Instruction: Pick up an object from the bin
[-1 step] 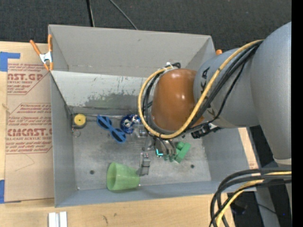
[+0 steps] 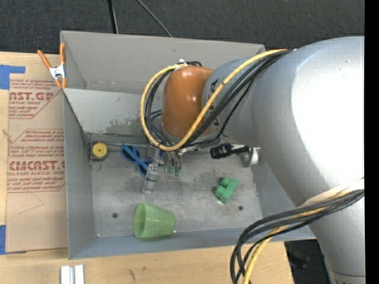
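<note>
Gripper (image 2: 151,176) low in bin (image 2: 80,182), just beside blue plastic piece (image 2: 134,157); open or closed: cannot tell. Nothing visibly lifted; grasp and lift judged outstanding

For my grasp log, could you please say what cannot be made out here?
- End effector: camera view, largely hidden beneath the orange cover.
- Blue object: camera view, end effector overlaps it; kind unclear.
- Black-and-silver piece: camera view, too small to identify.

A robotics lab: a big silver industrial arm (image 2: 308,129) hung with cables (image 2: 144,102), over a grey metal bin (image 2: 118,58).
</note>
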You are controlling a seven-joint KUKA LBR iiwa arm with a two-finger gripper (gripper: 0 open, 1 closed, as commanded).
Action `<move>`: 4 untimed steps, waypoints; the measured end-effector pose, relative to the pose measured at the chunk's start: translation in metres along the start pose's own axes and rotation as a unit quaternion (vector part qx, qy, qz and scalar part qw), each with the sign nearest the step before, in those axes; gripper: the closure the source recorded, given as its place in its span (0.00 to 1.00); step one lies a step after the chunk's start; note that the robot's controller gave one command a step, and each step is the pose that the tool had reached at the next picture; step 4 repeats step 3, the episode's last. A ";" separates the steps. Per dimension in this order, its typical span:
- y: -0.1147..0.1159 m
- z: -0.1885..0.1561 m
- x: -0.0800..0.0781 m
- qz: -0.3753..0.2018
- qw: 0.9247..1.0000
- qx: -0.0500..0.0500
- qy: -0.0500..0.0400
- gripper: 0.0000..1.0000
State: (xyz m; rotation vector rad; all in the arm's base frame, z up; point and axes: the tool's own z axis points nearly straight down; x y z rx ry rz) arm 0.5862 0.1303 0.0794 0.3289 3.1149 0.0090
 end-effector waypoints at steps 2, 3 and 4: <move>-0.006 0.009 0.018 -0.065 0.998 0.002 0.004 1.00; -0.003 -0.141 0.022 -0.064 0.998 0.001 0.000 1.00; -0.003 -0.141 0.022 -0.064 0.998 0.001 0.000 1.00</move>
